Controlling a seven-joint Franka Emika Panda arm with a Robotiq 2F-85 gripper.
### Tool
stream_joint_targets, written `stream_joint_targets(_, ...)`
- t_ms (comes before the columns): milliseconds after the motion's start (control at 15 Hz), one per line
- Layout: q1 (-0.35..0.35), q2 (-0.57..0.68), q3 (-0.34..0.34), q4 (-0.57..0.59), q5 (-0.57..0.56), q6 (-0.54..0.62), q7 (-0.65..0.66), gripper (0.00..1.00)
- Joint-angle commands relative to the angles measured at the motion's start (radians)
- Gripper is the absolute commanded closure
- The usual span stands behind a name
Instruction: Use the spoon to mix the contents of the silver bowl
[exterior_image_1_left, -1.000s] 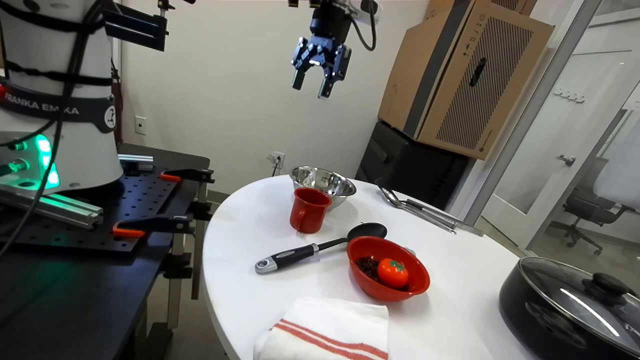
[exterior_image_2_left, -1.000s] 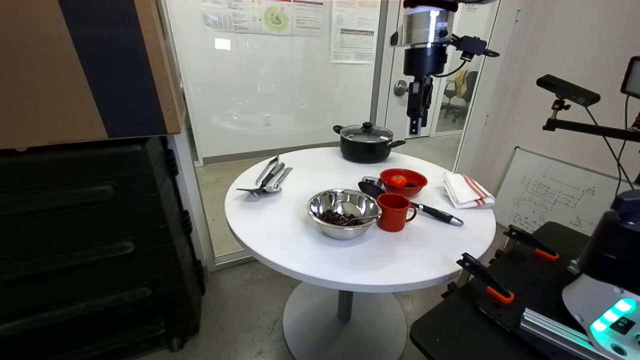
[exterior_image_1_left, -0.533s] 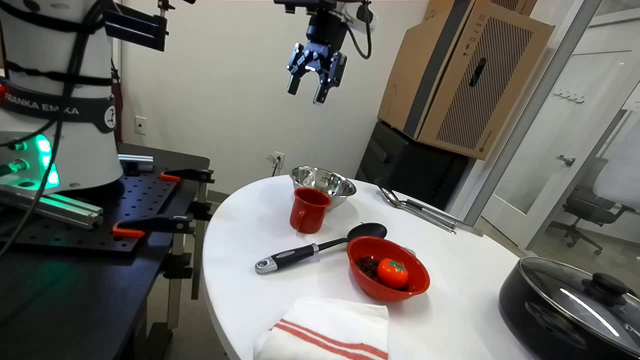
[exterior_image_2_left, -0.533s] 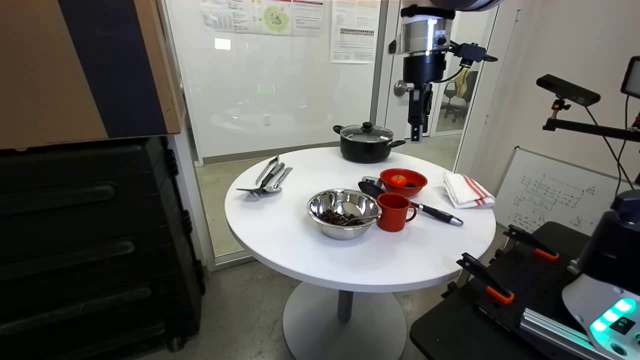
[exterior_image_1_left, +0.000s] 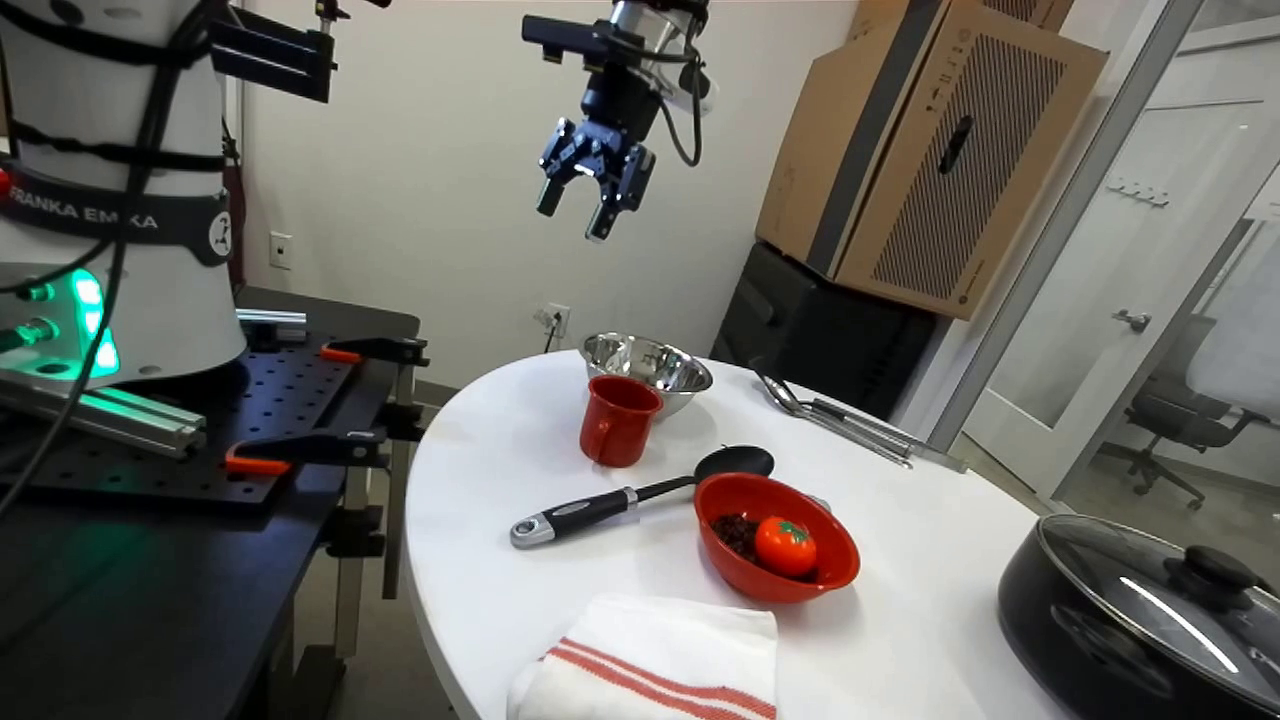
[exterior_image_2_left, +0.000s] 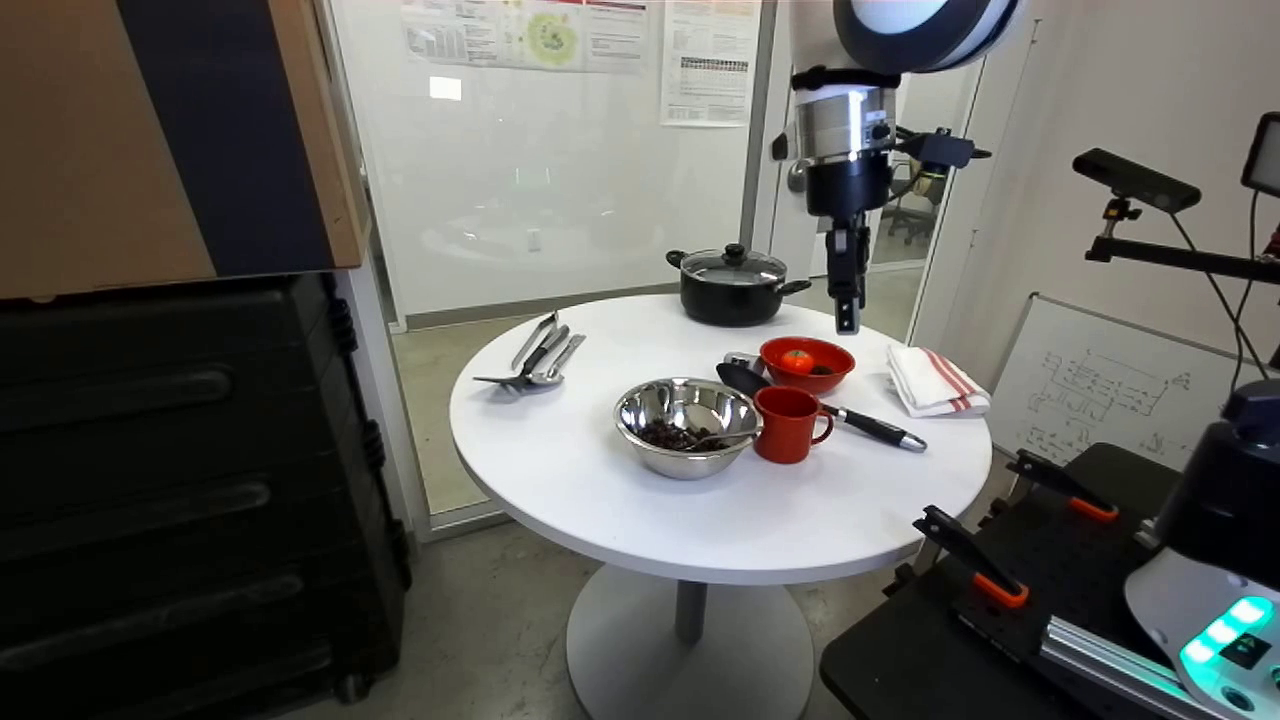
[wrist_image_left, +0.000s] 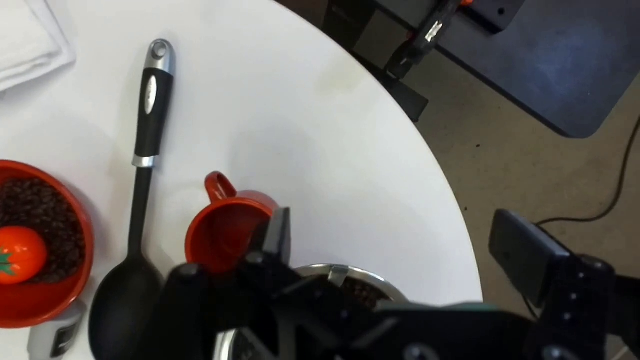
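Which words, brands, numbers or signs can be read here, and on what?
"FRANKA EM KA": on the robot base's black band, a cable crossing the second word.
Too small or blurred to read: wall posters; leaning whiteboard; cardboard box; black-handled spoon's badge; gray object's label; base panel's symbol; band's round emblem.

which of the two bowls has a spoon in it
The silver bowl beside the red cup: a slim metal spoon rests in it. The red bowl holds a tomato and dark beans, but no visible spoon.
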Motion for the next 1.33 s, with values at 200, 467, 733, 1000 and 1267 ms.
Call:
stream_joint_targets(200, 0.009, 0.143, 0.037, -0.012, -0.025, 0.105, 0.025, 0.0)
stream_joint_targets(467, -0.003, 0.223, 0.043, -0.008, -0.066, 0.182, 0.067, 0.0)
stream_joint_targets(733, -0.01, 0.302, 0.037, -0.001, -0.105, 0.335, 0.031, 0.0)
stream_joint_targets(1000, -0.016, 0.373, 0.035, 0.029, -0.165, 0.445, 0.06, 0.0)
stream_joint_targets(1267, -0.019, 0.355, 0.042, 0.012, -0.137, 0.427, 0.042, 0.0)
